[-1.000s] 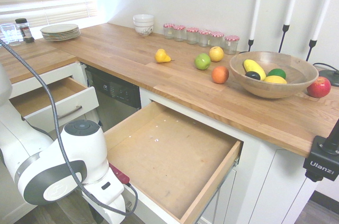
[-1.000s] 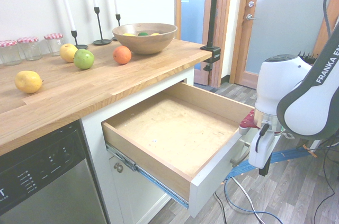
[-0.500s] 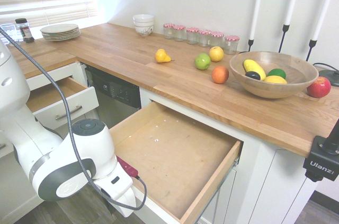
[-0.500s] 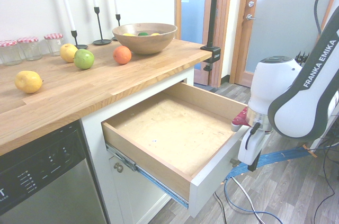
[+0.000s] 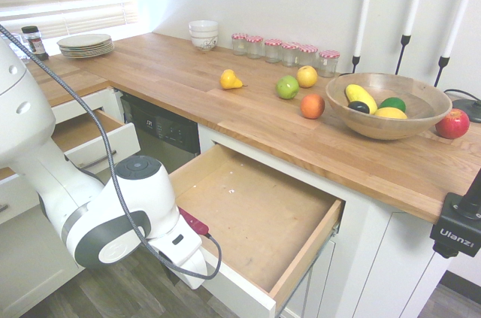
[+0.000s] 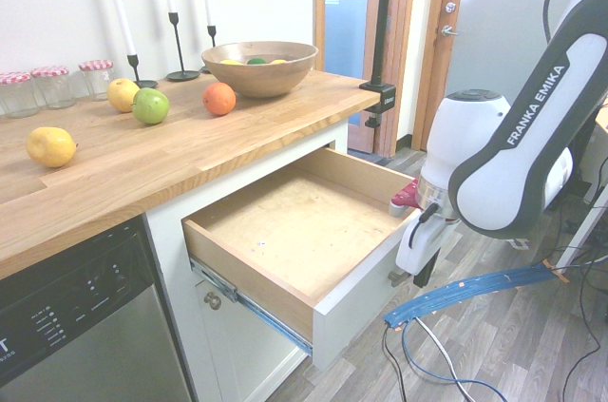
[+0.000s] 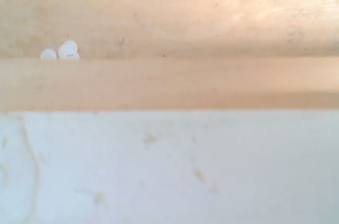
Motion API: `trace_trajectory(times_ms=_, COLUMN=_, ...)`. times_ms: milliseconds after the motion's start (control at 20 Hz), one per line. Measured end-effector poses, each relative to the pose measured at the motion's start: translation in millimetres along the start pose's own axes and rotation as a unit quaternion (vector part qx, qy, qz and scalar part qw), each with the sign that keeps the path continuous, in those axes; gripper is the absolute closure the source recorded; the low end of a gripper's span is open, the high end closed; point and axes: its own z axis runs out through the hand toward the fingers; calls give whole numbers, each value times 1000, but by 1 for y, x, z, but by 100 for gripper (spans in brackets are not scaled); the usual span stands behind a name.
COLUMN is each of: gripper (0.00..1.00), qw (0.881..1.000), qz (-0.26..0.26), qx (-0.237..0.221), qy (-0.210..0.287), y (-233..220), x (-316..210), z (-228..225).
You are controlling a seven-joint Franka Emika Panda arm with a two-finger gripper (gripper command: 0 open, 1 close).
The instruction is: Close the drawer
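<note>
The drawer [image 5: 259,209] stands partly pulled out under the wooden counter, with a bare plywood bottom [image 6: 294,226] and a white front panel [image 6: 351,302]. My gripper [image 6: 407,275] hangs below the white wrist, right against the outside of that front panel, with its fingers shut. From the first exterior view the arm's hand [image 5: 184,258] covers the gripper and the drawer's near left corner. The wrist view is filled by the panel's white top edge [image 7: 169,171] and the plywood [image 7: 169,83] behind it. The handle is hidden by the hand.
A narrower drawer [image 5: 94,137] stands open at the left, beside the dishwasher [image 5: 161,134]. On the counter are loose fruit [image 5: 288,87], a wooden fruit bowl [image 5: 387,107], jars [image 5: 285,51], candlesticks, bowls and plates. Wooden floor lies in front of the cabinets.
The arm has moved toward the cabinet and the drawer has slid in with it, so less of its bottom shows. The fingers came fully shut early in the second.
</note>
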Motion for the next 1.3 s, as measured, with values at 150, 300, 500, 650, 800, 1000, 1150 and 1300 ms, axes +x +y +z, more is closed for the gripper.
trace_trajectory(times_ms=150, gripper=100, qw=1000, qz=2, qx=7, qy=7, y=-12, x=12, z=3)
trace_trajectory(times_ms=300, gripper=100, qw=1000, qz=3, qx=19, qy=14, y=-27, x=23, z=4)
trace_trajectory(times_ms=500, gripper=100, qw=999, qz=5, qx=40, qy=24, y=-50, x=40, z=-1)
trace_trajectory(times_ms=650, gripper=100, qw=999, qz=5, qx=47, qy=27, y=-64, x=53, z=-2)
trace_trajectory(times_ms=800, gripper=100, qw=998, qz=6, qx=49, qy=31, y=-78, x=68, z=0)
trace_trajectory(times_ms=1000, gripper=100, qw=998, qz=8, qx=50, qy=34, y=-96, x=93, z=-3)
trace_trajectory(times_ms=1150, gripper=100, qw=998, qz=12, qx=52, qy=38, y=-110, x=113, z=-7)
trace_trajectory(times_ms=1300, gripper=100, qw=998, qz=15, qx=54, qy=40, y=-123, x=128, z=-5)
